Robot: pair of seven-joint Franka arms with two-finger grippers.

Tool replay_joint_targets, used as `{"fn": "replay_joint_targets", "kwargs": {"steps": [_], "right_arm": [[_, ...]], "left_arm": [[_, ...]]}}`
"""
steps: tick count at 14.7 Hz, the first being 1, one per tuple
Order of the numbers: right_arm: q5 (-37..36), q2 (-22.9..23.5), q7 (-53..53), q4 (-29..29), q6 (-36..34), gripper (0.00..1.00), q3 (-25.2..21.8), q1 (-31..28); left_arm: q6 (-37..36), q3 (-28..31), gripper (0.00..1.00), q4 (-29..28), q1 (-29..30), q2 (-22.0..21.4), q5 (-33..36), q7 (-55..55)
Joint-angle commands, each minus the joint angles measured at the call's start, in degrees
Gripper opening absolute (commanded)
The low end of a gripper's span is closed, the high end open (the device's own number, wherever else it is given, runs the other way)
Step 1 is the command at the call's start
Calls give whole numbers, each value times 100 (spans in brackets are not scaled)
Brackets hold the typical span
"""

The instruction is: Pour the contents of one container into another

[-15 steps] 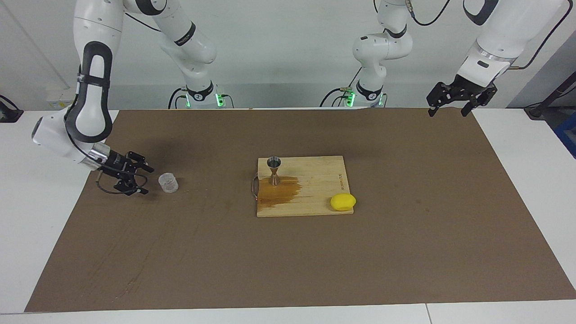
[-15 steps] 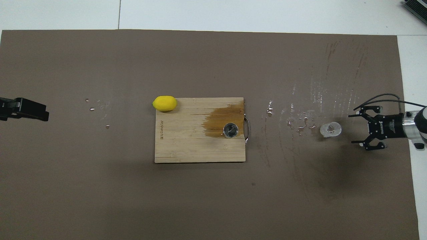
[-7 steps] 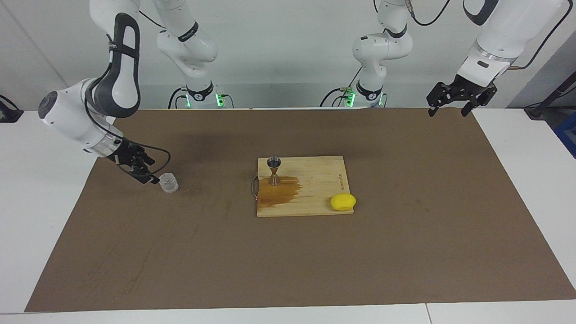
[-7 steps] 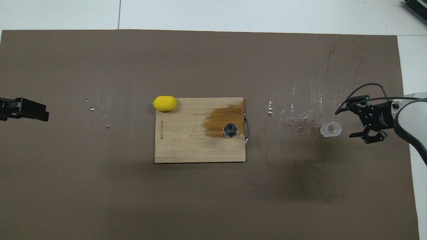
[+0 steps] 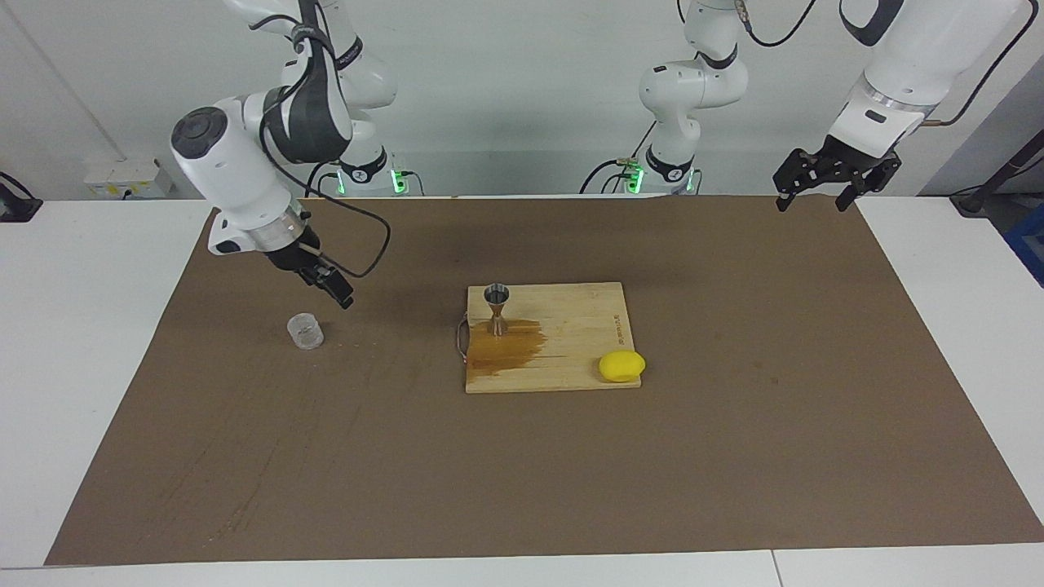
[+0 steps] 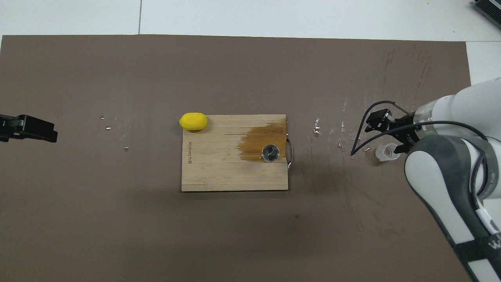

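Observation:
The small clear ribbed cup (image 5: 305,331) stands upright on the brown mat toward the right arm's end; in the overhead view (image 6: 384,153) the right arm partly covers it. The silver hourglass jigger (image 5: 497,308) stands upright on the wooden board (image 5: 571,326), by a dark wet stain; it also shows in the overhead view (image 6: 270,152). My right gripper (image 5: 333,289) is open and empty, raised over the mat close by the cup and not touching it; in the overhead view one finger of the right gripper (image 6: 386,135) overlaps the cup's edge. My left gripper (image 5: 811,198) is open and waits, raised over the mat's side nearest the left arm.
A yellow lemon (image 5: 621,365) lies on the board's corner farthest from the robots, toward the left arm's end. Water drops (image 6: 354,147) are scattered on the mat between the cup and the board. The board's metal handle (image 6: 290,152) faces the cup.
My right gripper has risen and swung up from beside the cup, with the arm's elbow folding in toward the table. The cup, jigger and left arm have not moved.

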Motion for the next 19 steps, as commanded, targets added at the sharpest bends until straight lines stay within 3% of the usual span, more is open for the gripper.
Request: {"fn": "replay_joint_targets", "kwargs": {"steps": [1,5,12,19], "right_arm": [[-332,-72,-963,499,-455,100,-33,-78],[-710,-19,-2284,1132,-701,100,-85,-359],[-719,235,-2556,2740,-2607,100,-94,-501],[-658,60,-3241,2331,-2636,100,-86,-553]], "left_arm": [[33,3,100,-175,28,-148,-26,45],[33,3,100,-175,28,-148,-26,45],[33,3,100,-175,28,-148,-26,45],[33,3,100,-175,28,-148,-26,45]]}}
